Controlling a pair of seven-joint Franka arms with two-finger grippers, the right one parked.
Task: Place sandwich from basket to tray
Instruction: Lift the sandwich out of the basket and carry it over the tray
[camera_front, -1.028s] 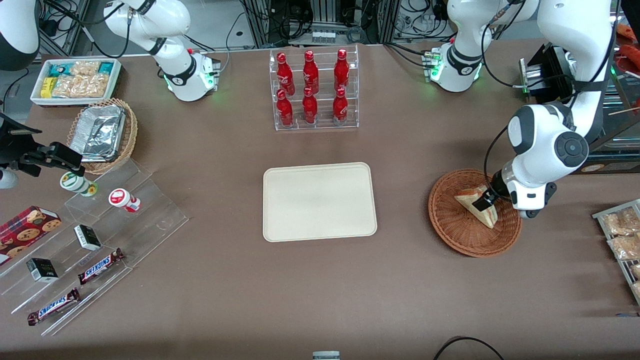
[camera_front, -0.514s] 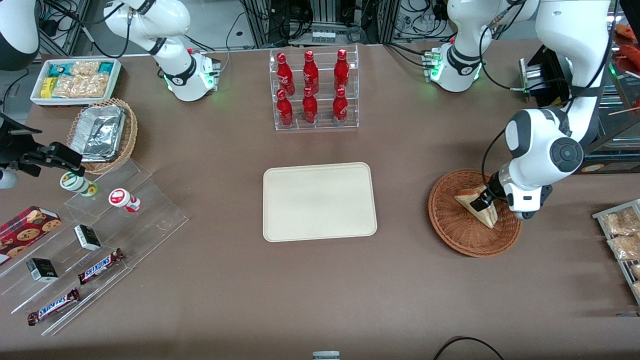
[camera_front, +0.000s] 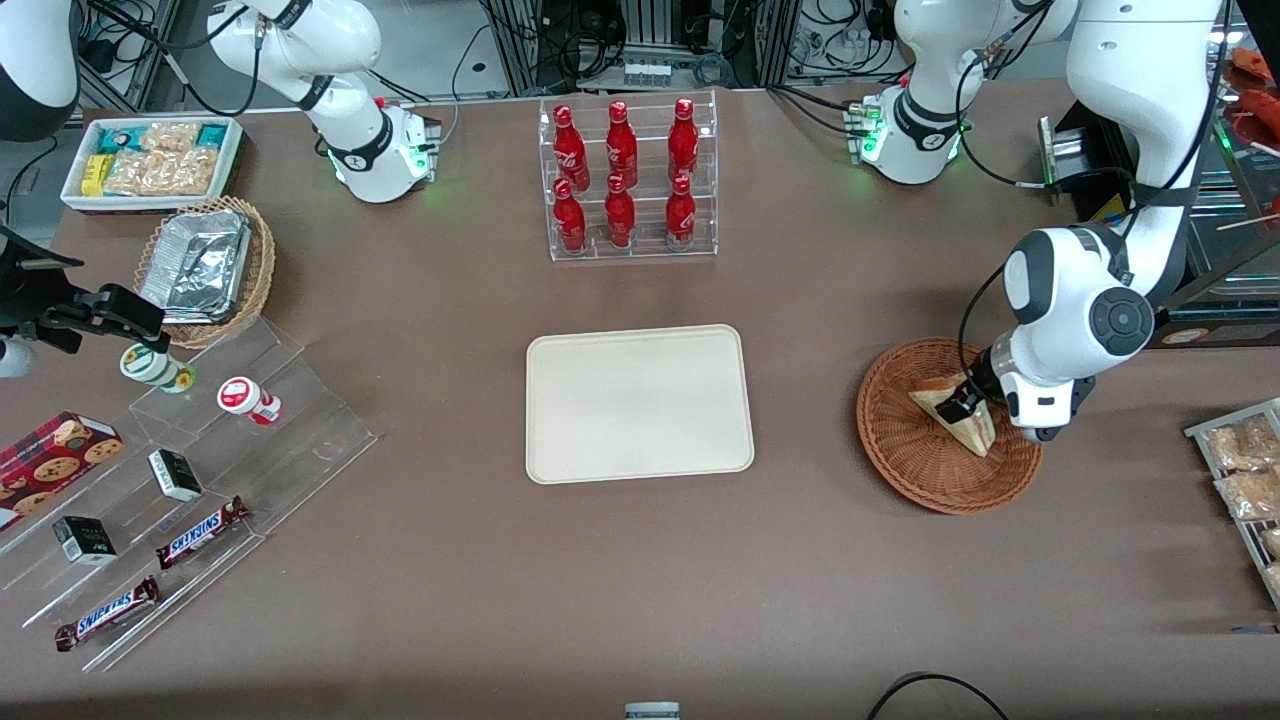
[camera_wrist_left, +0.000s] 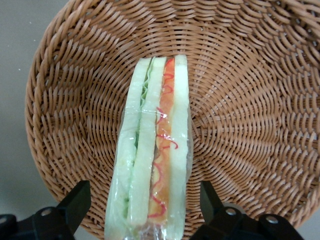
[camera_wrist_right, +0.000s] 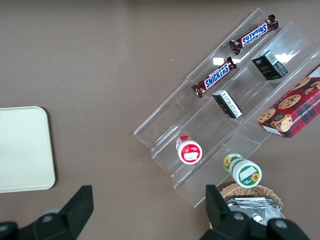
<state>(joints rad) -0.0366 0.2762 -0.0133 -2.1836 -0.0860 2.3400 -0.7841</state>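
- One sandwich (camera_wrist_left: 152, 150) stands on edge in the basket (camera_front: 905, 455); the gripper (camera_wrist_left: 142, 210) straddles it, fingers apart.
- Next: close, lift, carry toward the tray (camera_front: 640, 405) at nine o'clock.

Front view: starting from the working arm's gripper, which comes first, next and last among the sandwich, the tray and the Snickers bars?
1. Sandwich: in the basket, right at the gripper, whose open jaws straddle it.
2. Tray: mid-table, toward the parked arm's end.
3. Snickers bars: on the clear stand at the parked arm's end, farthest.
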